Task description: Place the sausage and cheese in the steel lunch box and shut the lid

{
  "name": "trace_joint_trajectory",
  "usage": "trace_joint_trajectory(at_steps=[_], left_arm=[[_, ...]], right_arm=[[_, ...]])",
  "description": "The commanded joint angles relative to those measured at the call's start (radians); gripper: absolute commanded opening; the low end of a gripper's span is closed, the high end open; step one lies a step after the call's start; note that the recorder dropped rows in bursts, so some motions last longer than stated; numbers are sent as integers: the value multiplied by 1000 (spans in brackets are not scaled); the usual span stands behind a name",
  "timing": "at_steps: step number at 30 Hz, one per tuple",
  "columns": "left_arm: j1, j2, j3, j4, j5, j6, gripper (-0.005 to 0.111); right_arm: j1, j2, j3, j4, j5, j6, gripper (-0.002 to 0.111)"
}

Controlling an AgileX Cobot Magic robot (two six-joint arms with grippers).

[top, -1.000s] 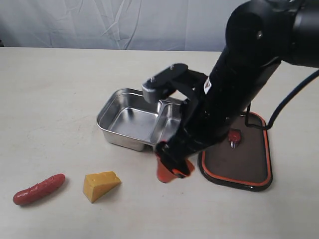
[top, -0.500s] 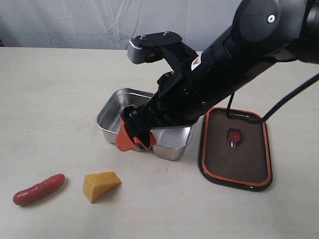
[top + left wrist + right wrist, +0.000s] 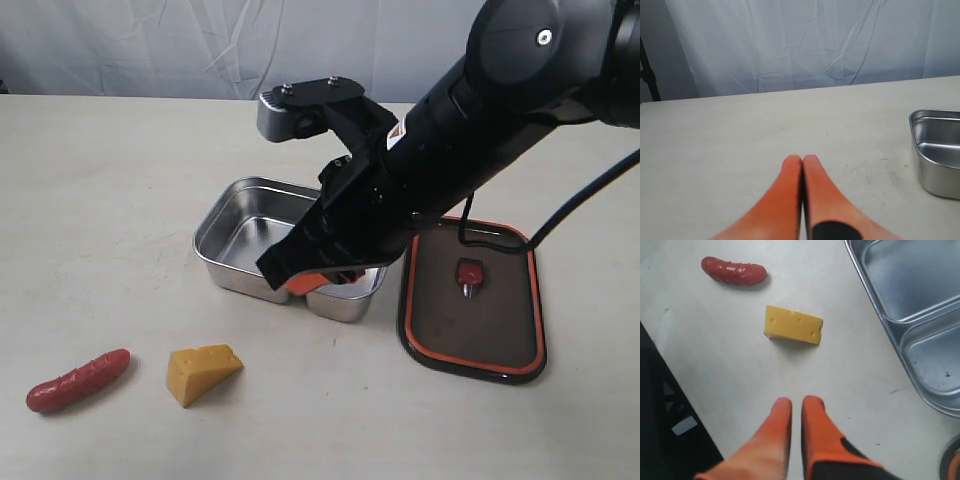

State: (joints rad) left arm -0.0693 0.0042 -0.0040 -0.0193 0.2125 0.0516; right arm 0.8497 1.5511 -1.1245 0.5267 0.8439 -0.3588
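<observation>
Hanging beside the steel lunch box (image 3: 215, 240), the right gripper (image 3: 796, 402) has its fingers drawn together, gripping nothing. The left gripper (image 3: 801, 159) is closed and empty. The sausage (image 3: 78, 380) and cheese (image 3: 203, 371) lie on the table (image 3: 120, 180), outside the box. The lid (image 3: 500, 330) lies orange rim up beside it.

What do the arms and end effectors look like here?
Right arm: glossy black casing, small white label, grey wrist block with screws, black cable trailing. Left end effector and right end effector: tapered orange fingers, black pad insert.
</observation>
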Motion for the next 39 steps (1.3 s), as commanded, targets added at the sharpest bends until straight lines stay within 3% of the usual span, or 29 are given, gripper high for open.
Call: trace_joint_trajectory(at_steps=[1,8,14,17,21,25,27,34,35,39], left_arm=[[-4,-4,4,-31,-130,-21,0],[-4,-4,4,-531,-358,-174,0],[-4,-4,4,-649,-493,-200,0],[-4,-4,-59,-535,-323,-215,0],[-4,110,-304,-331,90,-177,0],[-4,393,-540,-346,426,119,0],[-4,536,-613,-346,525,224,0],[-4,1039,-700,-285,623,500,3],[-4,1077,-700,-279,651,509,7],[-4,1202,-700,-302,696,603,45]], right_arm=[[1,-9,2,2,-3,-6,1],[1,-88,2,18,-7,-58,-1],[1,-186,2,34,15,-79,-1],[1,-227,14,34,26,-79,-1],[1,-264,49,34,11,-79,-1],[1,-279,90,23,-10,-79,-1],[1,-279,95,23,-15,-79,-1],[1,-279,95,16,-8,-79,-1],[1,-279,95,10,-8,-79,-1],[1,-279,95,-33,-4,-79,-1]])
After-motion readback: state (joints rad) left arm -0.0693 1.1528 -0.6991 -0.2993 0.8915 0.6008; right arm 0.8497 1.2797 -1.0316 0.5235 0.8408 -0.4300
